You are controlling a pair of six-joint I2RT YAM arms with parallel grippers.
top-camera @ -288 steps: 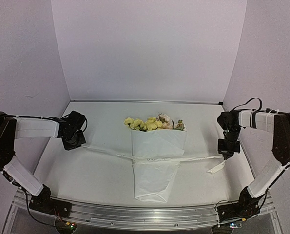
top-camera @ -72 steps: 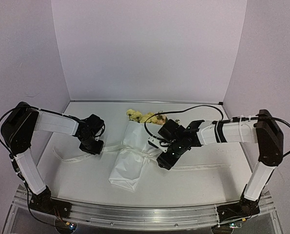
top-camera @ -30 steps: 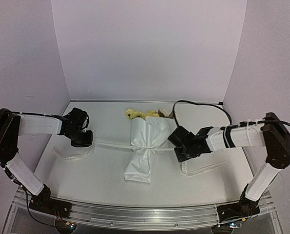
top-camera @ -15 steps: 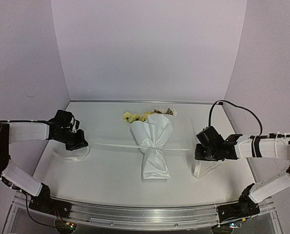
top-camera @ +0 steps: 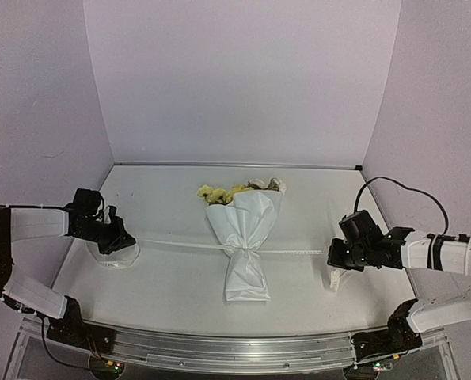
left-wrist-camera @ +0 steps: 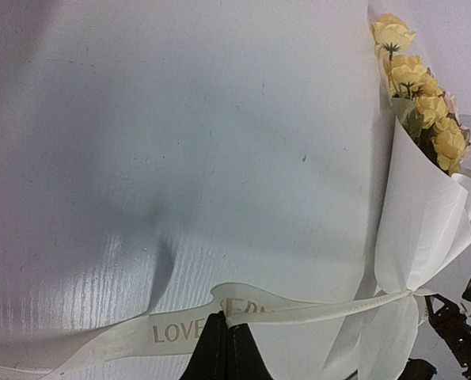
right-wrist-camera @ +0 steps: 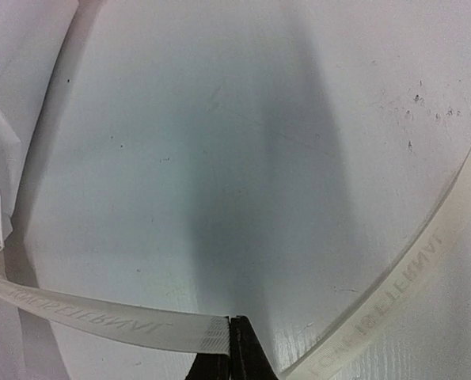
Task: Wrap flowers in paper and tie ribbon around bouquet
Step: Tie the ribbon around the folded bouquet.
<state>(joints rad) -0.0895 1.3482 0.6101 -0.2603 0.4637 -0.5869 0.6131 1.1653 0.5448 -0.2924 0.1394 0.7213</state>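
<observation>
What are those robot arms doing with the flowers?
They are tying up a bouquet. The left gripper and the right gripper are each shut on the ribbon, one out to each side. The ribbon runs straight between them and squeezes the paper in at the middle. The bouquet lies on the table.

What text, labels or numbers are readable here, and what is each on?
"LOVE": on the ribbon, left wrist view; letters after it are partly hidden, unreadable.
Ribbon lettering in the right wrist view: faint and reversed, not readable.
Top view: nothing readable.
</observation>
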